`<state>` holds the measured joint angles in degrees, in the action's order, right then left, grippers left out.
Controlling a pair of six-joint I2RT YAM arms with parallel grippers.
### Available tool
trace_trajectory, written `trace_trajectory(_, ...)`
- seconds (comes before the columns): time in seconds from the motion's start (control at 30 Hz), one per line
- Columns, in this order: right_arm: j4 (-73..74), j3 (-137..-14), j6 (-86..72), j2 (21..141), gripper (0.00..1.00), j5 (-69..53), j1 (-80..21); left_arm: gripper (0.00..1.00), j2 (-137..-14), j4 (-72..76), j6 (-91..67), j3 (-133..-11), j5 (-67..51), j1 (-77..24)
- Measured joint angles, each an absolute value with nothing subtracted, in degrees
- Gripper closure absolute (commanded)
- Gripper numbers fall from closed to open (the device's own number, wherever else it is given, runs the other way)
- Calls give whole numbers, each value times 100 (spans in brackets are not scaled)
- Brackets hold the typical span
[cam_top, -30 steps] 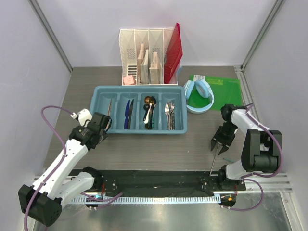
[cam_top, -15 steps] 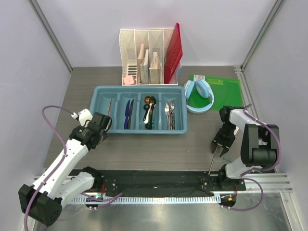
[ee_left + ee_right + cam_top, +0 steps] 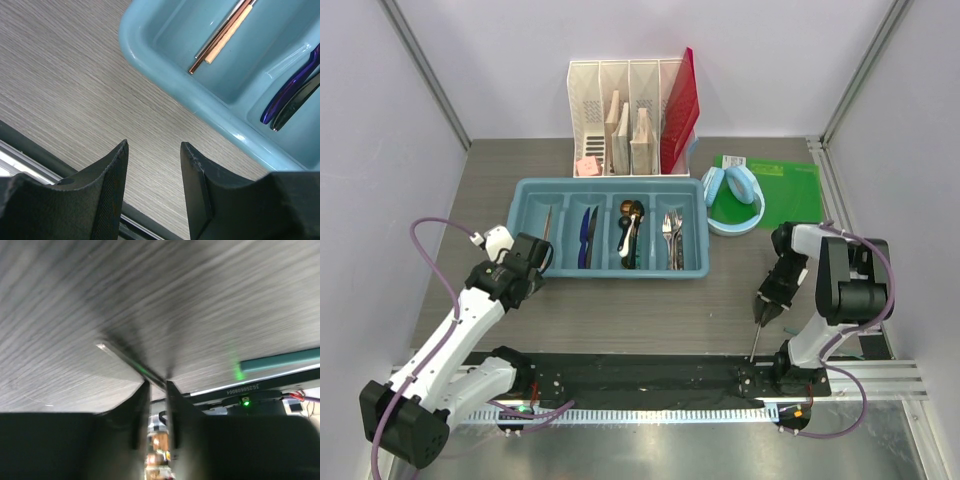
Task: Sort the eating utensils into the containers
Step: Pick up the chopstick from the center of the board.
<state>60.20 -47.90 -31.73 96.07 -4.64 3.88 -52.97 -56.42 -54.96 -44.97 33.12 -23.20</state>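
Note:
The light blue cutlery tray (image 3: 610,272) lies mid-table. Its four compartments hold chopsticks (image 3: 547,225), dark knives (image 3: 588,235), spoons (image 3: 630,230) and silver forks (image 3: 671,235). My left gripper (image 3: 527,264) is open and empty at the tray's front left corner. The left wrist view shows the tray rim (image 3: 200,100), the chopsticks (image 3: 220,37) and the knives (image 3: 292,92) beyond my gripper (image 3: 152,147). My right gripper (image 3: 761,308) is low on the table at the right, shut on a thin metal chopstick (image 3: 755,340). That chopstick (image 3: 125,360) crosses my gripper's tips (image 3: 157,385).
A white slotted file organizer (image 3: 630,120) with a red folder (image 3: 678,110) stands at the back. Light blue headphones (image 3: 732,195) rest on a green mat (image 3: 785,190) at the right. A black rail (image 3: 640,370) runs along the near edge.
My right gripper has sunk toward the table, shifted slightly left and closed its fingers onto the thin chopstick. The left arm has hardly moved.

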Motion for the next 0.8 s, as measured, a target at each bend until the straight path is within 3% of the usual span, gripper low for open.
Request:
trace_trajectory(0.07,6045,-4790,-3175,9732,91,-602,388,53,-5297,-5642,-5496,-4497,3312,-2320)
trace_trajectory(0.1,6088,-4792,-3164,9778,99,-648,388,53,-5297,-5645,-5496,-4497,3312,-2320)
trace_trajectory(0.5,6296,-5000,-3120,10169,99,-794,388,54,-5315,-5640,-5502,-4497,3310,-2320)
trace_trajectory(0.8,6388,-6246,-3183,10943,99,-1079,213,54,-5439,-5638,-5505,-4499,3288,-2320)
